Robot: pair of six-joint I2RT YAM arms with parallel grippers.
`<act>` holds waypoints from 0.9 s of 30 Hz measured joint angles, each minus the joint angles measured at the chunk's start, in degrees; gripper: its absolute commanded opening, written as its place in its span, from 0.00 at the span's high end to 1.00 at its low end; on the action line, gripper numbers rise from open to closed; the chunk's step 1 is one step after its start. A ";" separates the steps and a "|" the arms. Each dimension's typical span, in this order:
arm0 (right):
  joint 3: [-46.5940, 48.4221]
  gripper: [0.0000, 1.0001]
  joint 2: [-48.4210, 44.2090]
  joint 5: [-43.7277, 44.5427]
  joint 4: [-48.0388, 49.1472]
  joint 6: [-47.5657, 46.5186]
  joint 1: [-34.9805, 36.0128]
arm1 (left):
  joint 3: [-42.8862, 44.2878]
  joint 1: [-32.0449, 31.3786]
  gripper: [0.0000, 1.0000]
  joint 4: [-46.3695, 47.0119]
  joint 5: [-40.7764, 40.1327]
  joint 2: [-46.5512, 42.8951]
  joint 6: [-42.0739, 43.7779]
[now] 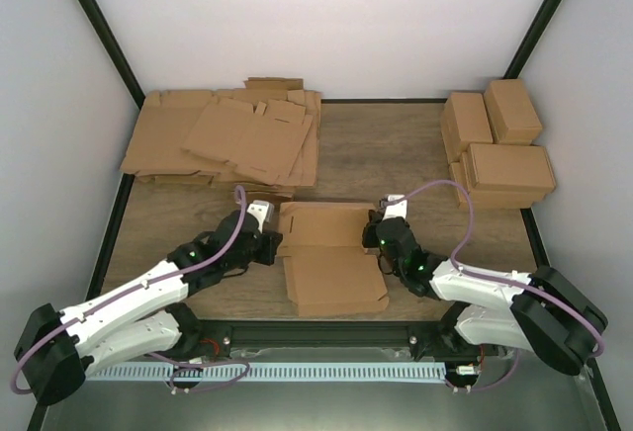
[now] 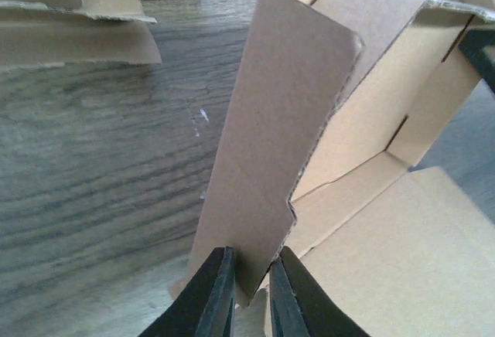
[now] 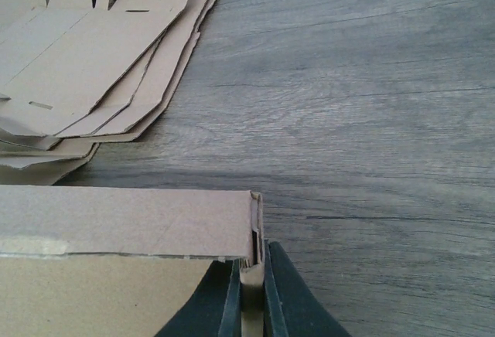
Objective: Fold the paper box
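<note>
The paper box lies at the table's middle, its shallow tray partly stood up at the far side and its lid panel flat toward me. My left gripper is at the box's left end, its jaws closed on the lower edge of an upright side flap. In the top view that gripper touches the box's left edge. My right gripper is shut on the doubled right end wall, at the corner where it meets the tray's long wall. It shows from above at the box's right edge.
A heap of flat notched cardboard sheets fills the back left and reaches close to the box's far left corner. Several folded boxes are stacked at the back right. Bare wooden tabletop lies beyond the right gripper.
</note>
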 measured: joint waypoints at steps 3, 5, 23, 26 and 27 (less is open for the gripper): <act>0.00 0.96 0.04 0.07 0.00 0.42 0.00 | 0.22 -0.11 0.96 -0.28 -1.79 0.63 0.59; 0.02 0.93 0.07 0.26 0.00 0.42 0.00 | 0.52 -0.09 0.96 -0.68 -3.23 0.76 0.96; -3.69 0.50 2.67 -4.66 -0.92 1.42 -0.09 | 2.34 -1.22 0.96 -2.84 -5.35 -3.23 0.59; -3.72 0.46 3.89 -7.61 0.70 0.39 -1.53 | 2.36 -1.22 0.96 -3.26 -5.16 -2.69 0.81; -3.74 0.45 4.02 -9.44 1.46 -0.20 -2.80 | 2.36 -1.22 0.96 -3.34 -5.05 -2.54 0.90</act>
